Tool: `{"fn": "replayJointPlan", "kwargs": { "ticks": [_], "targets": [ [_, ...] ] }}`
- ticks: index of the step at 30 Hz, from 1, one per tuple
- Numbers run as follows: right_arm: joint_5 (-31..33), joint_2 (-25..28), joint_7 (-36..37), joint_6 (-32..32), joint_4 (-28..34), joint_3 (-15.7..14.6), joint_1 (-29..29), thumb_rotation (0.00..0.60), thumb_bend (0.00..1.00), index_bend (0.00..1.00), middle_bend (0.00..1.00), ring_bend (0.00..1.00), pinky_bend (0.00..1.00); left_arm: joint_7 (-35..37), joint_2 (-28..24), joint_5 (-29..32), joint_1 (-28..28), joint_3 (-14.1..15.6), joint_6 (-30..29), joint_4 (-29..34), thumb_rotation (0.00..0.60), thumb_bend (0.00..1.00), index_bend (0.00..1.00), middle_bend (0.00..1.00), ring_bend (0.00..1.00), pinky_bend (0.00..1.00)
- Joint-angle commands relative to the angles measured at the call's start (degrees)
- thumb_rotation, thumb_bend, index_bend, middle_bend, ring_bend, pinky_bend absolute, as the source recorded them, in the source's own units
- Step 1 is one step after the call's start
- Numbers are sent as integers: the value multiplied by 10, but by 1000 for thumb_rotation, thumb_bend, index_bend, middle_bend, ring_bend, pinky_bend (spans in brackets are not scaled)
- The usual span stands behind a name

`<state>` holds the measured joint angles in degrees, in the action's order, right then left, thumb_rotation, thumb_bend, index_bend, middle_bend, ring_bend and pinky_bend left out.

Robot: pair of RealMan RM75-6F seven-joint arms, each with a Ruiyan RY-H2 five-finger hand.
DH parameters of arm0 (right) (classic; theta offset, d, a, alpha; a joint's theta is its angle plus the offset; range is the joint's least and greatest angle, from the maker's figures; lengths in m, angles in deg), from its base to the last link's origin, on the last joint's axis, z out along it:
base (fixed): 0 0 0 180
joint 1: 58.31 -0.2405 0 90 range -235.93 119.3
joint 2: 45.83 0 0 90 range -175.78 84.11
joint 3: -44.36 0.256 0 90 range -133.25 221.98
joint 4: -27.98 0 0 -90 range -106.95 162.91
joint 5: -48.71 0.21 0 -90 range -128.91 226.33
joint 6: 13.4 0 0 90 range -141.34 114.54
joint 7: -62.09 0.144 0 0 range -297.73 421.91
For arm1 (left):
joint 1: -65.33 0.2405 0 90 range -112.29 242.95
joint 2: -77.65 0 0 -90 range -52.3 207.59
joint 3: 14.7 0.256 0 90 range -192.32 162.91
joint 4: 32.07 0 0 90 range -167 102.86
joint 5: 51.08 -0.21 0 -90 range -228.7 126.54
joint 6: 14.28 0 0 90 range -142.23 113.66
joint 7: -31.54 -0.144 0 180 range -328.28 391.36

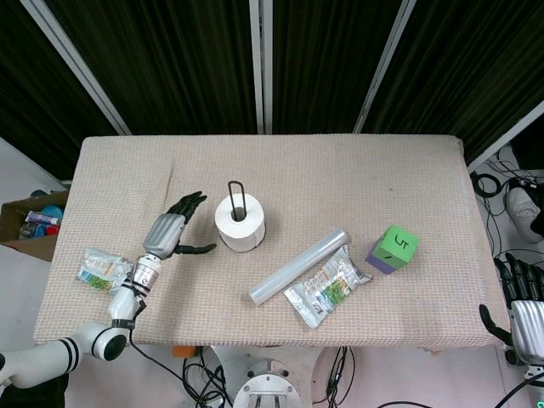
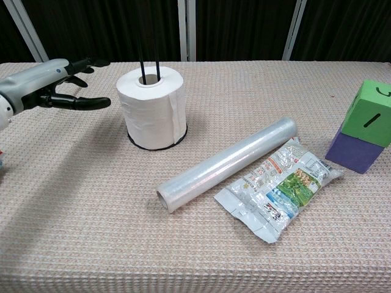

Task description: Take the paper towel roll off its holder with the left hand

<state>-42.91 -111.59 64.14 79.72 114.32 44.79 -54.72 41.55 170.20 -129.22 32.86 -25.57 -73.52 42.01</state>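
Note:
A white paper towel roll [image 1: 240,223] [image 2: 153,108] stands upright on its black wire holder [image 1: 236,195] [image 2: 149,66], whose loop rises through the core. My left hand [image 1: 172,228] [image 2: 54,86] hovers just left of the roll, open, fingers spread and pointing toward it, a short gap apart from it. My right hand [image 1: 523,302] hangs off the table's right edge, its fingers stretched out and apart, holding nothing; it does not appear in the chest view.
A clear film roll [image 1: 299,265] [image 2: 227,163] lies diagonally right of the holder, with a snack packet [image 1: 327,289] [image 2: 279,189] beside it. A green and purple block [image 1: 392,248] [image 2: 361,127] sits far right. Another packet [image 1: 104,269] lies near my left wrist.

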Motion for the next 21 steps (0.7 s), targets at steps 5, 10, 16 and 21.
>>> {"fn": "replayJointPlan", "kwargs": {
  "ticks": [5,10,16,21],
  "targets": [
    [4,-1,5,-3,-4,1,0,600,297,0,0,0,0,1,11,-4,-7,6,-3,-7,241,64,0,0,0,146],
    [6,-2,12,-3,-10,1,1,600,297,0,0,0,0,2,30,-2,-15,4,-4,-17,239,64,0,0,0,146],
    [6,0,16,1,-12,2,2,600,297,0,0,0,0,9,68,23,-31,-20,-1,-44,244,64,0,0,0,146],
    [16,0,27,-6,-20,6,1,600,297,0,0,0,0,14,86,20,-46,-20,8,-67,242,64,0,0,0,147]
  ]
}}
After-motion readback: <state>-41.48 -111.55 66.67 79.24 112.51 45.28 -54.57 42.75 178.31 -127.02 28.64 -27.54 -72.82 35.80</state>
